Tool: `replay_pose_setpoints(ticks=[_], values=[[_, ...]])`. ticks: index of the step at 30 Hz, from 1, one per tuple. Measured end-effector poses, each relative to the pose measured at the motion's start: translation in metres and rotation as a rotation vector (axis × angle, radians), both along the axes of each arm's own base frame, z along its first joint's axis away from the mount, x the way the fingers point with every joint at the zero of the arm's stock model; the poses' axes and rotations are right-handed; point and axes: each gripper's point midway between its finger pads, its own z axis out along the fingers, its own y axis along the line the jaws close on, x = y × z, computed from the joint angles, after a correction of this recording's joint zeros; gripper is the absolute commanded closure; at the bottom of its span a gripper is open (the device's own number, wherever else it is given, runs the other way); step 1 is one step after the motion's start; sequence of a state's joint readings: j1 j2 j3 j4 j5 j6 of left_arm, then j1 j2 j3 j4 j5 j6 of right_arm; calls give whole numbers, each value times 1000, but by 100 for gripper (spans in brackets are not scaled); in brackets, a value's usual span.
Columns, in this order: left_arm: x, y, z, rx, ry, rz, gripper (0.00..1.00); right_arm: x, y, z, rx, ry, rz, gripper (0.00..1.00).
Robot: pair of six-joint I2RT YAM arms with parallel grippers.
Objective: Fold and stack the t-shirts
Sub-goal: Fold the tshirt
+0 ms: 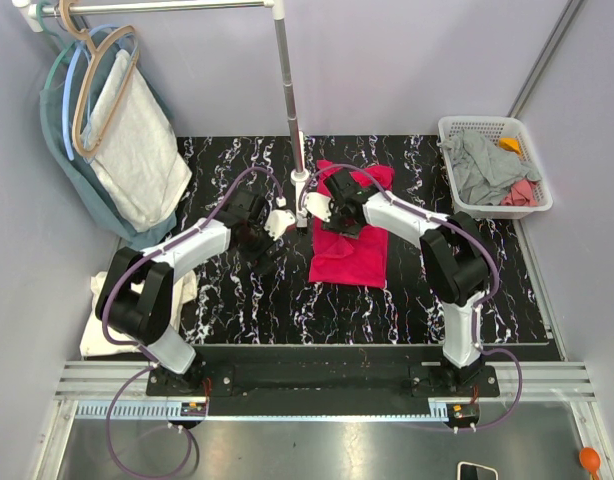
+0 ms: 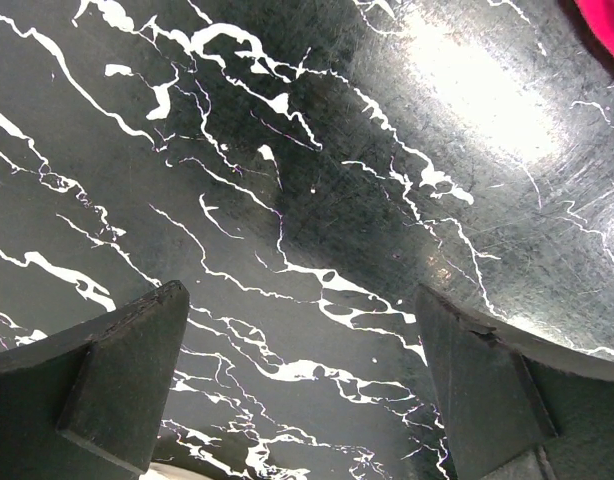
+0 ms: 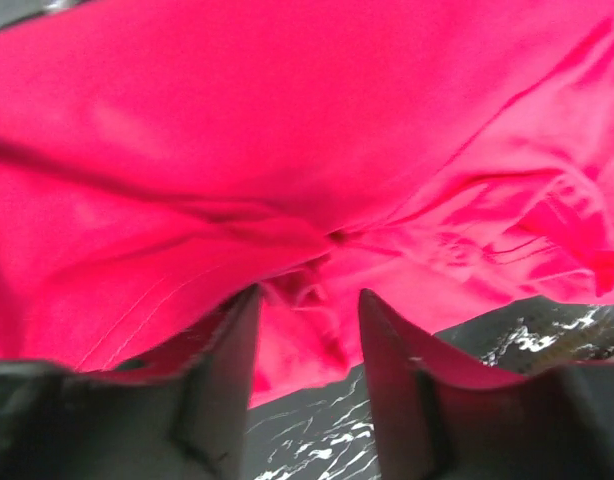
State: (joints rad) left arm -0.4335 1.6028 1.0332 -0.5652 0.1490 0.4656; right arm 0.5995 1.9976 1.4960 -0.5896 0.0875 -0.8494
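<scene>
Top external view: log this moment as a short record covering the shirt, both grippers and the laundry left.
shirt in work: red t-shirt, lying mid-table
right gripper: partly open over the red fabric, at the shirt's middle
left gripper: open, empty, over bare marble table
waiting: clothes heaped in the white basket, far right
left edge: pale garment beside the left arm's base

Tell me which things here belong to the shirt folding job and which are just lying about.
Part of the job:
red t-shirt, under the right end effector
basket of unfolded clothes
pale cloth pile at the table's left edge, probably the stack

Just lying about:
hung clothes
rack pole
phone
</scene>
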Motion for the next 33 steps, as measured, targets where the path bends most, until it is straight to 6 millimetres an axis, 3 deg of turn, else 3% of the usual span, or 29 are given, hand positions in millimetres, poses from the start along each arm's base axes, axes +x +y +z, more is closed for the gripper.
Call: replay_pose_setpoints(ticks=[10, 20, 25, 33], values=[[3, -1, 1, -6, -11, 3, 1, 33, -1, 13, -3, -130, -87, 34], [9, -3, 3, -14, -36, 5, 1, 35, -14, 19, -3, -172, -161, 32], [6, -1, -1, -4, -30, 7, 1, 24, -21, 34, 13, -184, -180, 32], [5, 2, -3, 6, -28, 11, 1, -20, -36, 81, 110, -162, -215, 30]])
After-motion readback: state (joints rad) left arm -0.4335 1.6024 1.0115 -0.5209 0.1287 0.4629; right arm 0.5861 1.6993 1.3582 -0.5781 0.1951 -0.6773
